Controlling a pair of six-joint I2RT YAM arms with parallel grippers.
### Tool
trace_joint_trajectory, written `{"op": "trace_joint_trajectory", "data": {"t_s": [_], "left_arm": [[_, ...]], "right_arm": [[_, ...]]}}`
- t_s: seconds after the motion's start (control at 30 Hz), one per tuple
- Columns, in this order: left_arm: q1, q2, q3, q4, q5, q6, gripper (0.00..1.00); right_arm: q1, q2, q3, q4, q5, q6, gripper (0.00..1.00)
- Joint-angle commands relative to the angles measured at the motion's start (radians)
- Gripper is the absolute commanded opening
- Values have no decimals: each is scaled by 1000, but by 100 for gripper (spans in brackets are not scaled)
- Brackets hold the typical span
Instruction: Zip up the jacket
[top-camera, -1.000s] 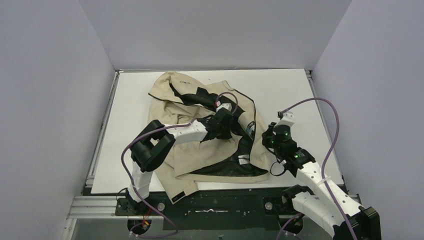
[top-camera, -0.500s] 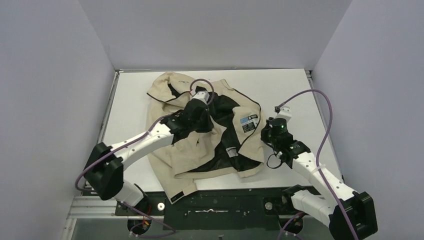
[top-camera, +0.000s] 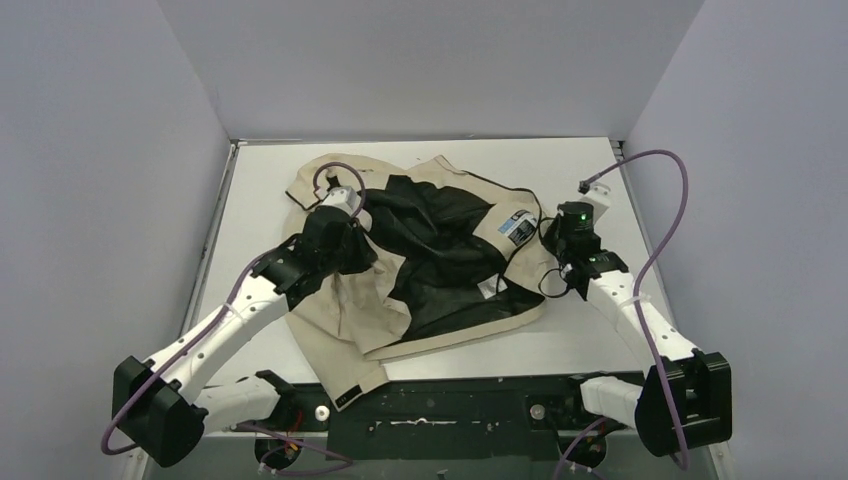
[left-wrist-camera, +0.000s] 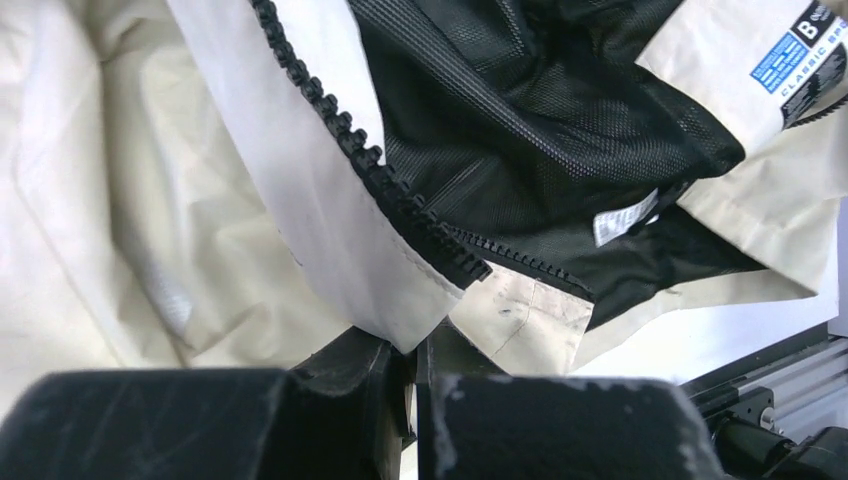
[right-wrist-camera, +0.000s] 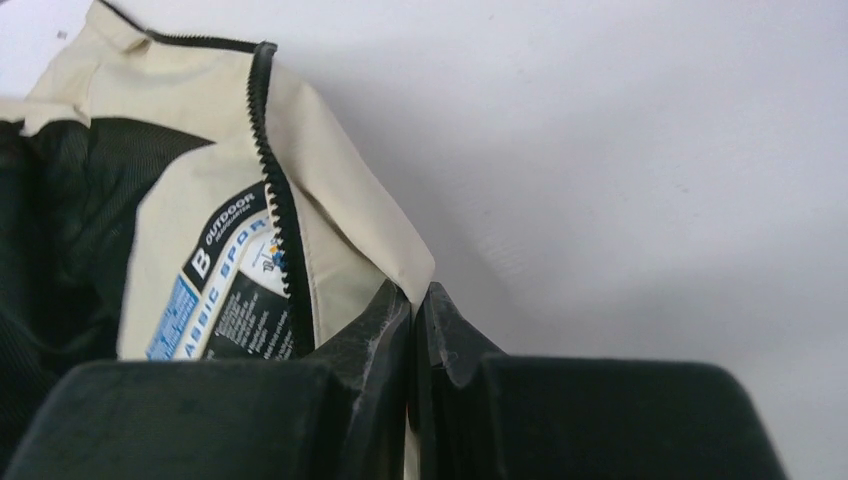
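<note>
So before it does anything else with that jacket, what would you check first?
1. Left jaws shut on one front edge of the jacket: ok.
2. Right jaws shut on the other front edge, beside the label: ok.
3. Jacket lying open, black lining showing: ok.
4. Zipper teeth visible along both edges: ok.
5. Two zipper halves together: not ok, they lie apart.
6. Zipper slider found: cannot tell.

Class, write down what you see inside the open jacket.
Inside the jacket: black mesh lining, a small white tag and a blue-and-black printed label near one front edge. The table under it is hidden.
</note>
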Motion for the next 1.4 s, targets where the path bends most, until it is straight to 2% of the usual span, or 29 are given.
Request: {"op": "trace_joint_trajectory", "data": {"t_s": [0.0, 0.27, 0.37, 0.47, 0.57, 0.7, 0.9, 1.07, 1.37], "left_arm": [[22, -62, 3, -23, -6, 31, 0], [67, -21, 23, -16, 28, 59, 0], [63, 30, 55, 1, 101, 69, 0], [9, 45, 60, 10, 161, 99, 0], [-104, 61, 74, -13, 173, 123, 0], [-260, 81, 75, -11, 157, 87, 0], [-370, 136, -17, 72, 196, 9, 0], [-422, 240, -46, 130, 211, -23, 0], [-461, 419, -98, 198, 244, -51, 0]], "right_arm": [[-69, 0, 78, 60, 73, 0, 0], [-89, 33, 223, 50, 58, -18, 0], [-86, 44, 275, 25, -50, -42, 0], [-62, -1, 228, 58, -273, -59, 0], [-21, -37, 192, 33, -432, -65, 0], [42, -108, 142, -22, -505, -70, 0], [56, -216, 86, -118, -605, -55, 0], [68, -265, 8, -168, -708, -50, 0], [97, -281, -171, -185, -749, -50, 0]]}}
